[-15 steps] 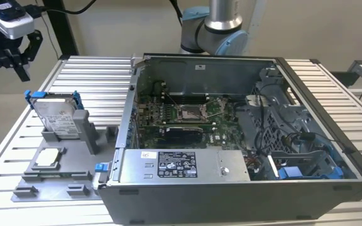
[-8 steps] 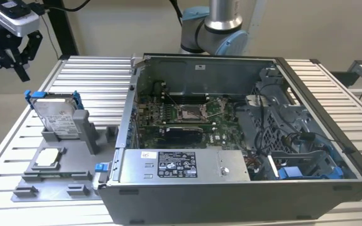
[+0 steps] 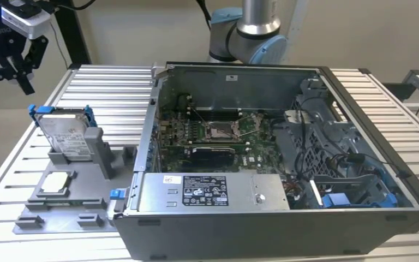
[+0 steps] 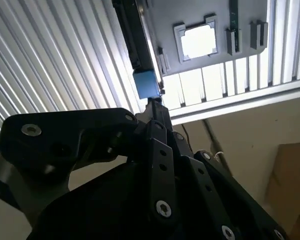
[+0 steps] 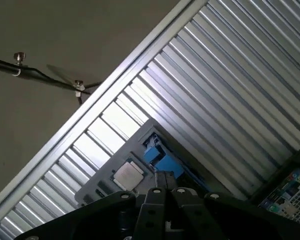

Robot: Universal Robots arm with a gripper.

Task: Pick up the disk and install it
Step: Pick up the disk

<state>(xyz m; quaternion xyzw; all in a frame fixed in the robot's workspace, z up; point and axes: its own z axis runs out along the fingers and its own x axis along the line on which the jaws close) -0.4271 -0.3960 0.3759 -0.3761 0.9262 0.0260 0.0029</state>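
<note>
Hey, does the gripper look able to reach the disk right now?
Likely yes: the gripper hangs higher than the disk, which stands upright in its grey holder, top edge bare, nothing between them.

Bright even light, glare on table (image 4: 215, 82)

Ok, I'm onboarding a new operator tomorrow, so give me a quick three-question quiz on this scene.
1. True or false: the disk lies flat inside the case.
2. Where is the gripper?
A) clamped on the disk
B) above the disk, toward the exterior view's left, apart from it
C) down inside the case
3. Fill in: the disk stands upright in a grey ____.

Key: 1 false; 2 B; 3 holder.
</note>
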